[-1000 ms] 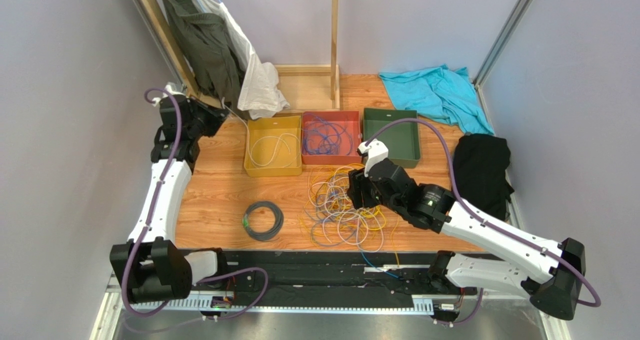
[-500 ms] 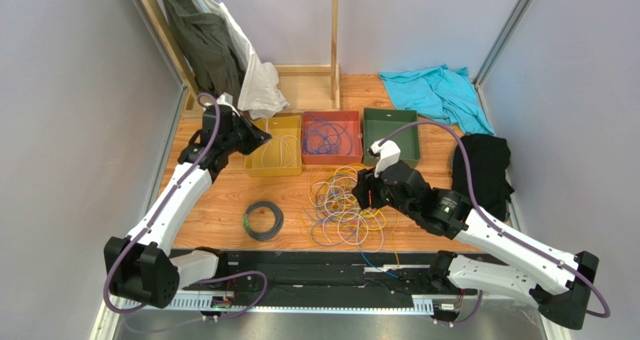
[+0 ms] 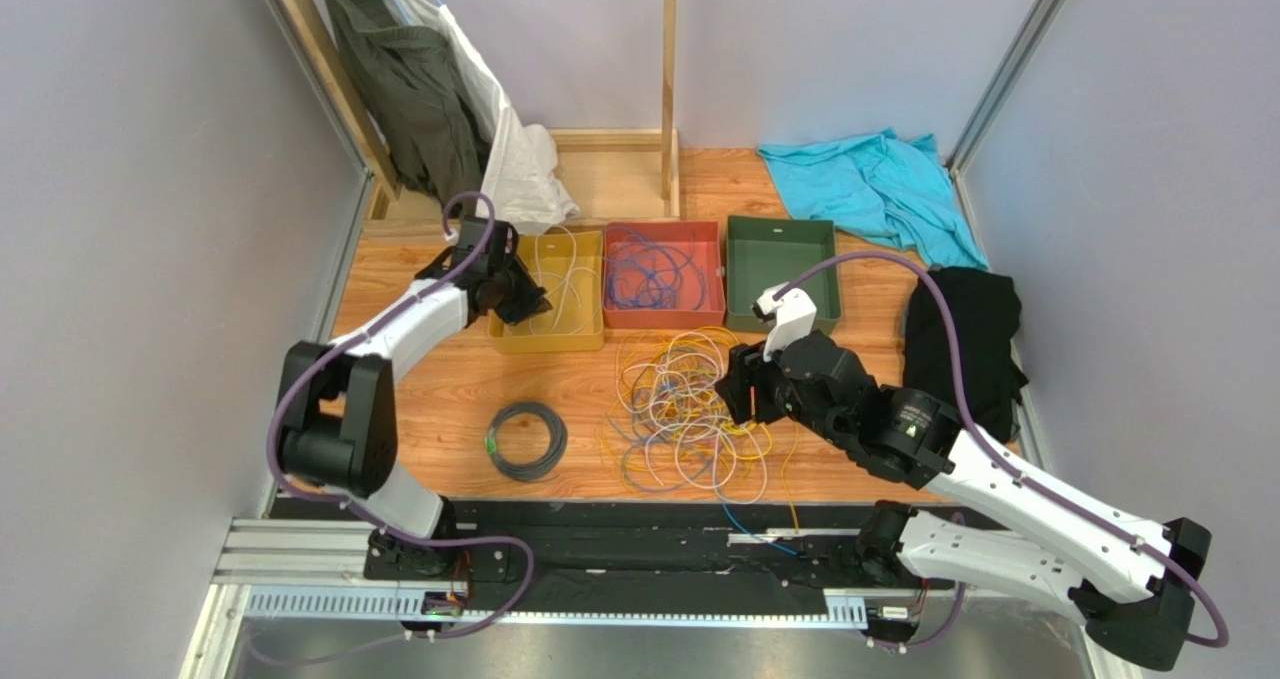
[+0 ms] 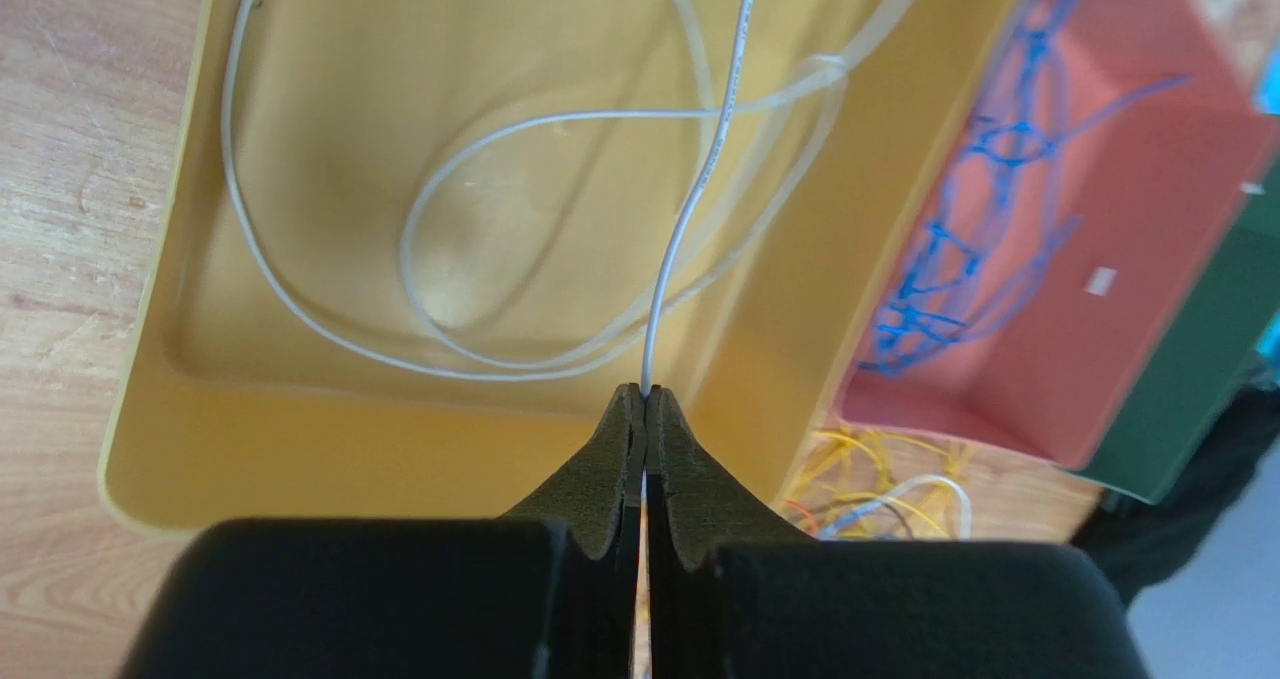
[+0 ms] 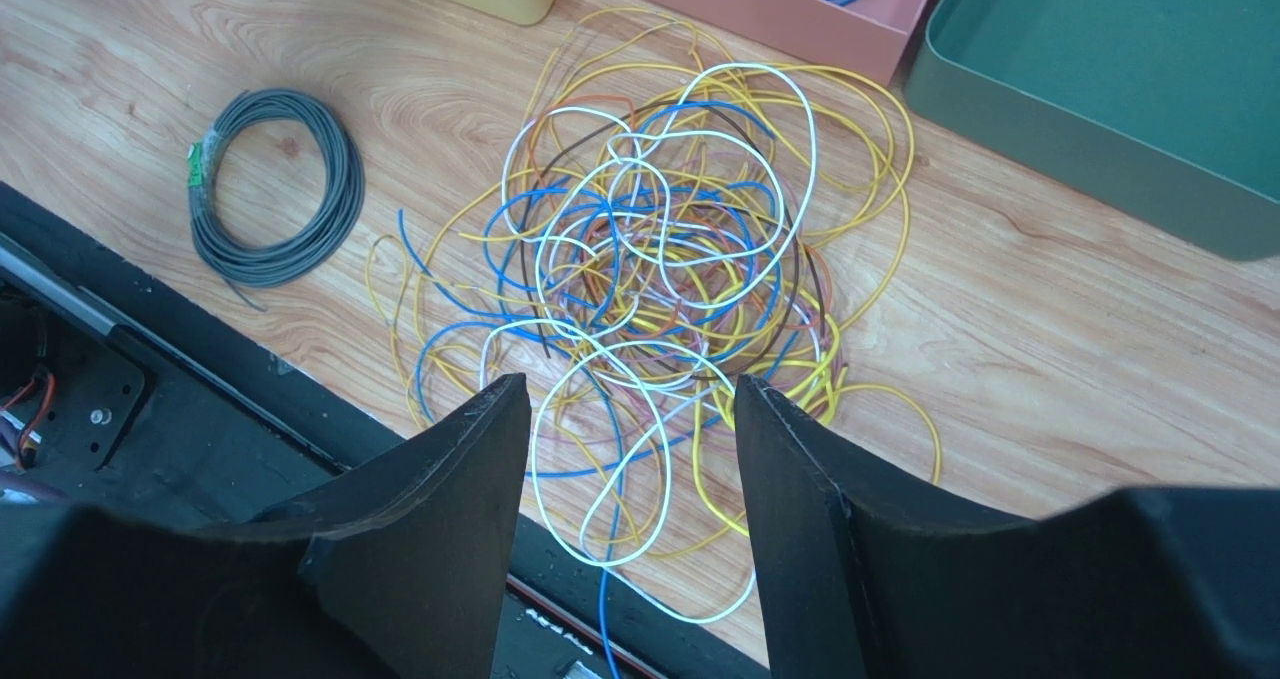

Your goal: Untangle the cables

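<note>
A loose tangle of cables point(image 3: 684, 409), yellow, white and blue, lies on the wooden table in front of the bins; the right wrist view shows the tangle point(image 5: 676, 259) from above. My right gripper point(image 3: 741, 394) hovers over its right side, open point(image 5: 631, 387), with nothing between the fingers. My left gripper point(image 3: 519, 292) is over the yellow bin point(image 3: 519, 337), shut point(image 4: 646, 394) on a thin white-grey cable point(image 4: 706, 184) that runs on into looped white cable inside the yellow bin point(image 4: 150, 409).
A red bin point(image 3: 661, 316) holds blue cables, and a green bin point(image 3: 781, 252) stands to its right. A black coil point(image 3: 526, 439) with a green tag lies front left. A teal cloth point(image 3: 872, 184), a black cloth point(image 3: 962, 342), hanging garments point(image 3: 436, 94) and a wooden post point(image 3: 670, 79) border the table.
My left arm has swung from the far left of the table to over the yellow bin. My right arm has drifted slightly right, staying open above the tangle.
</note>
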`<act>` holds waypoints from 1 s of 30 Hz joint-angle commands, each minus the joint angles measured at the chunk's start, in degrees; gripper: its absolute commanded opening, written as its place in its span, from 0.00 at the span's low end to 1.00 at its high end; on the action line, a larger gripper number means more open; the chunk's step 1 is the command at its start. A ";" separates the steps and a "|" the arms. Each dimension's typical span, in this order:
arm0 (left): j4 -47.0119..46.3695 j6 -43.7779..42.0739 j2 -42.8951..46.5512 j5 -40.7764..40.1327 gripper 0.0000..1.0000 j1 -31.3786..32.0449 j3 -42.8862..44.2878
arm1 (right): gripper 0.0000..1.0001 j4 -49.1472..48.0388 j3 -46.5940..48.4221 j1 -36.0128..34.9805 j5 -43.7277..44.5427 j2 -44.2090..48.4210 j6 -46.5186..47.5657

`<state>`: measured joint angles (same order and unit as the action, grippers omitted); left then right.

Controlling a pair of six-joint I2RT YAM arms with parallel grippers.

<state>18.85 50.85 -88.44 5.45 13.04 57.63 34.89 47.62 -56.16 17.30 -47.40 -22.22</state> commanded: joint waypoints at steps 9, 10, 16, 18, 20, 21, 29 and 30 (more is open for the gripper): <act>-1.01 -1.98 -13.94 -5.10 0.02 -0.65 11.19 | 0.57 0.61 -1.47 0.09 1.95 0.64 1.30; -1.27 -2.16 -13.77 -5.10 0.16 -0.73 11.54 | 0.57 0.61 -1.30 0.09 2.04 0.46 1.30; 0.48 -6.37 -5.00 -8.52 0.62 -0.65 9.88 | 0.57 -0.44 -1.38 0.09 2.04 -0.76 1.48; 2.06 -7.95 -1.32 -9.40 0.64 -0.73 8.82 | 0.57 -1.14 -1.21 0.09 1.69 -1.55 1.56; 3.20 -8.48 0.72 -9.93 0.64 -0.73 7.94 | 0.57 -1.93 -0.77 0.09 1.42 -2.17 1.65; 4.08 -8.66 2.82 -10.11 0.64 -0.73 7.51 | 0.57 -2.11 -0.42 0.09 1.16 -2.70 1.74; 6.11 -8.75 11.44 -8.71 0.68 -0.73 1.44 | 0.57 -1.85 1.16 0.09 1.68 -3.84 2.09; 6.11 -8.58 13.37 -8.27 0.68 -0.73 0.65 | 0.57 -1.85 0.82 0.09 1.77 -4.02 2.18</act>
<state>22.37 43.59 -78.89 -3.51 12.62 60.80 35.53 46.35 -56.16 18.52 -51.42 -21.12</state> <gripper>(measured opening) 0.674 0.572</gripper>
